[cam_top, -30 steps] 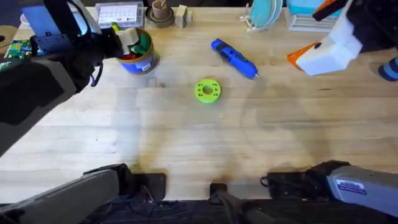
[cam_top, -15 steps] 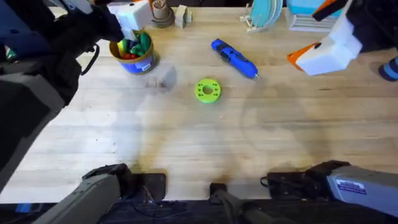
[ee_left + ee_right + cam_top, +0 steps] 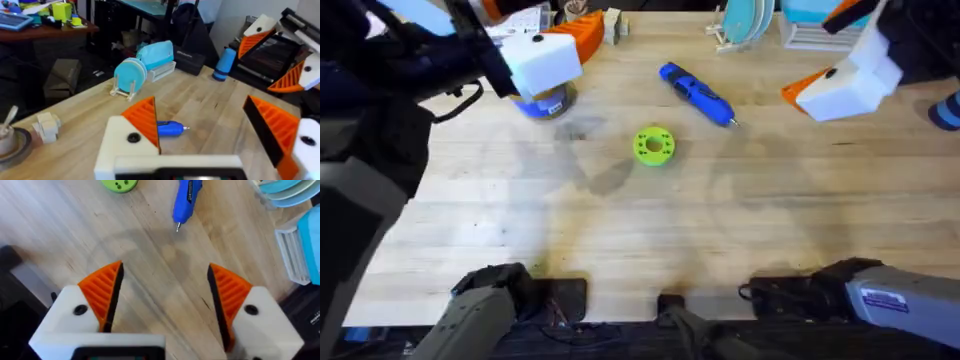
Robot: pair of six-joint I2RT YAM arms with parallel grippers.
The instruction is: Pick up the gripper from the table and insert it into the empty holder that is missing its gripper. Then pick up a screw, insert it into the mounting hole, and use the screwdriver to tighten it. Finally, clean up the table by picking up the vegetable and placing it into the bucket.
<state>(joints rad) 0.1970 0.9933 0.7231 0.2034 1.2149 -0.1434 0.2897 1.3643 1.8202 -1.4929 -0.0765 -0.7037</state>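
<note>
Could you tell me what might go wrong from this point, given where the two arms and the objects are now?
1. The left gripper hangs open right over the bucket, so a careless sweep could tip it.
2. The screwdriver lies loose on the table near the green disc; a passing arm might roll it away.
3. The right gripper is open above the screwdriver's tip and could nudge it if lowered.

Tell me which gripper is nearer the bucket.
Left. The left gripper hovers directly over the bucket at the table's far left, covering most of it. The right gripper is far off on the right side, beyond the screwdriver.
</note>
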